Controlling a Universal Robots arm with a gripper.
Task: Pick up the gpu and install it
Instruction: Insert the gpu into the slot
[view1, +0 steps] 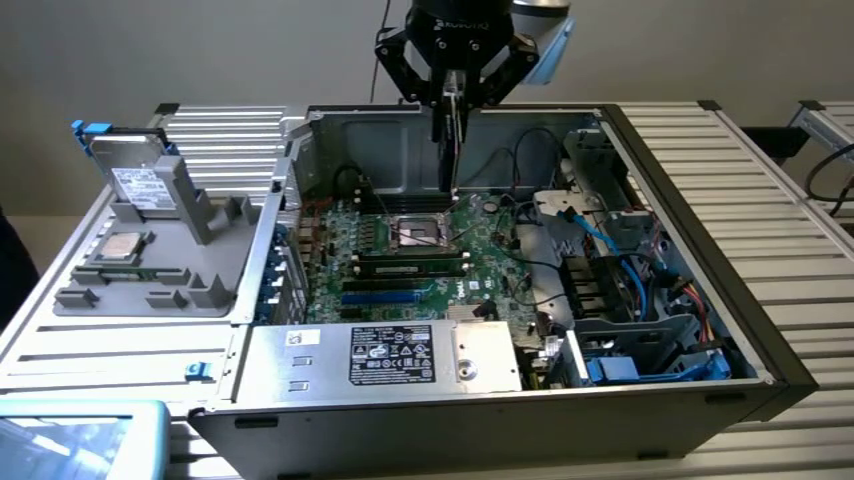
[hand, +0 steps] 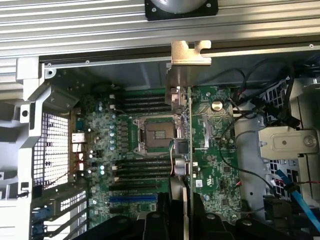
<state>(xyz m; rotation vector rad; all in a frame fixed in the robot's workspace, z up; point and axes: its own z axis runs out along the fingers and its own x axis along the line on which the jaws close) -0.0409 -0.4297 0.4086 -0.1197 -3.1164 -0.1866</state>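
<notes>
The gpu hangs edge-on and upright above the motherboard inside the open computer case. My gripper is shut on the card's upper end, over the back half of the case. In the wrist view the gpu appears as a thin green edge running over the CPU socket, and its silver end bracket is toward the case's rear wall. My gripper clamps the card from both sides. The card's lower edge is above the board, apart from the blue expansion slots.
A silver power supply fills the case's front. Blue cables and a drive cage crowd the exterior view's right. On the left, a grey holder carries a hard drive and a CPU. A memory stick sits in its slot.
</notes>
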